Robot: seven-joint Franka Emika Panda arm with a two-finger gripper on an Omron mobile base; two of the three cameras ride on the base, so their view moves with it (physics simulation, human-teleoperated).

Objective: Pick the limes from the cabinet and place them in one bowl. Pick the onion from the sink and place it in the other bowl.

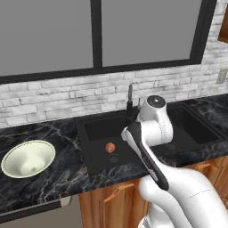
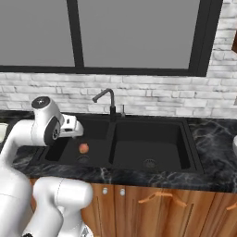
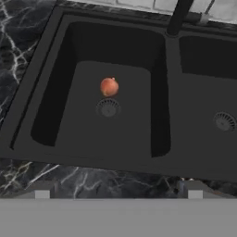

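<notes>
The main risk was that the onion, being round and loose on the smooth black floor of the sink, would roll away if one finger touched it before the other, or slip toward the drain lying just beside it at 6 o'clock in the hand view. A descent that drifted toward 3 o'clock could also knock the tool against the wall dividing the two basins, or against the tap standing at about 1 o'clock from the onion. The tool hung high above the front edge of the sink, well apart from the onion; its two tips sat wide apart at the bottom of the hand view, so it seemed spread and empty, though little of them showed. The onion was a small reddish-orange ball with a paler patch on one side, resting in the left basin. The cream bowl waited on the dark marbled surface, well off at 9 o'clock from the sink.
</notes>
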